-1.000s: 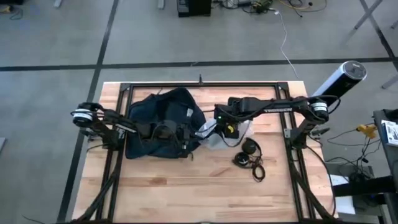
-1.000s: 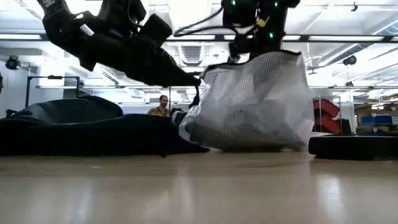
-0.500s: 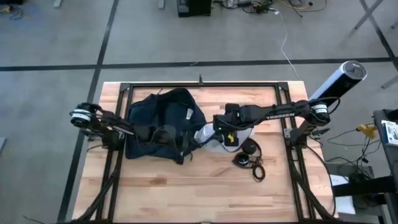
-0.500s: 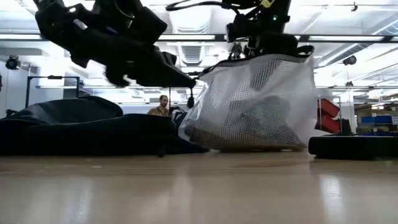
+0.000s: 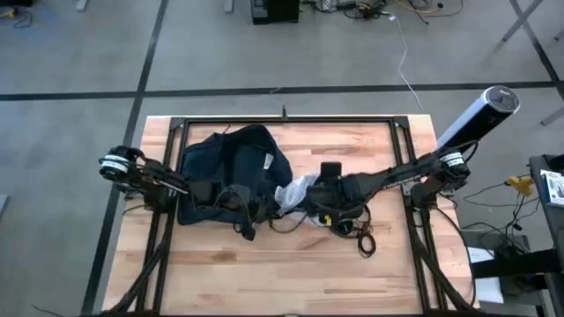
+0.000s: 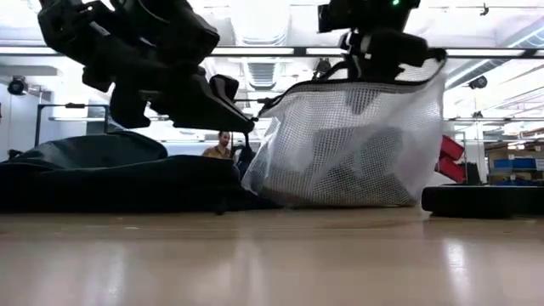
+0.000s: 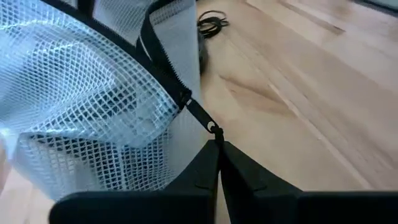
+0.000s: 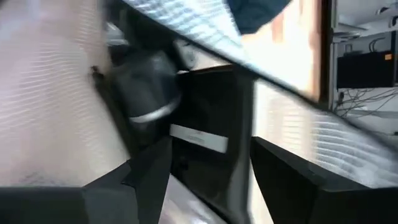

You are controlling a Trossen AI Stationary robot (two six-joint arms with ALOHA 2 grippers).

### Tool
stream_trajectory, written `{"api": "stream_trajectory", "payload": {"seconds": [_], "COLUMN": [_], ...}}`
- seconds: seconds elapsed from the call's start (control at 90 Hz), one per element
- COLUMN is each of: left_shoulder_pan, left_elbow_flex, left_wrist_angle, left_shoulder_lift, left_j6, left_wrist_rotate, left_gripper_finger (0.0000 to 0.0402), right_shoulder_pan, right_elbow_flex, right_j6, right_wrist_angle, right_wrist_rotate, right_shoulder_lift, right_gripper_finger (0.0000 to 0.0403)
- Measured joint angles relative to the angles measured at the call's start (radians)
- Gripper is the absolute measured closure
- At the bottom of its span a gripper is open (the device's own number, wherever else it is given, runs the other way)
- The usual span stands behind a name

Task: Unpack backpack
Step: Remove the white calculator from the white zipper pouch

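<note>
The dark navy backpack (image 5: pixel 231 163) lies slumped on the table's left half and also shows in the low view (image 6: pixel 102 174). Right of it stands a white mesh pouch (image 6: pixel 348 144) with a black zipper band; it is also in the high view (image 5: pixel 295 189). Its bottom seems to rest on the wood. My left gripper (image 7: pixel 217 144) is shut at the pouch's zipper end, on the backpack side (image 6: pixel 251 119). My right gripper (image 6: pixel 382 64) is above the pouch, open at its mouth. My left gripper pinches the pouch's black zipper pull (image 7: pixel 214 132) between its two fingertips, only at their free ends. The fingers come slanting down from the table's left. The zipper band runs straight away from them. My right gripper is open over the pouch's mouth, with nothing between its fingers. The pouch stands below it with its top drawn straight, and its bottom (image 6: pixel 340 200) appears to rest on the table.
Black headphones with cables (image 5: pixel 355 231) lie near the pouch, toward the table's right and near side, and show at the right in the low view (image 6: pixel 480 200). A black frame (image 5: pixel 282 121) borders the table. Bare wood lies along the near edge.
Both grippers have moved toward the table's near edge, and the pouch's top has shifted with the right one. The pouch is still right beside the backpack, and its top edge now stretches wider and straighter between the two grippers.
</note>
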Motion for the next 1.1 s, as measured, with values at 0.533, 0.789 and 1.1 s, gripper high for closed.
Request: {"api": "stream_trajectory", "payload": {"seconds": [0.533,0.789,1.1], "left_shoulder_pan": [-0.094,-0.099,-0.101], "left_elbow_flex": [-0.034,-0.036,-0.035], "left_wrist_angle": [-0.001,-0.002,0.035], "left_shoulder_lift": [-0.002,-0.002,-0.002], "left_j6": [0.043,0.032,0.052], "left_wrist_rotate": [0.039,0.040,0.039], "left_gripper_finger": [0.0402,0.0402,0.0402], "right_shoulder_pan": [0.130,0.167,0.151], "right_elbow_flex": [0.027,0.022,0.002], "right_j6": [0.191,0.184,0.184], "right_wrist_angle": [-0.093,-0.078,0.006], "right_wrist_rotate": [0.232,0.289,0.205], "right_shoulder_lift": [0.122,0.141,0.139], "right_gripper_finger": [0.0203,0.0203,0.0203]}}
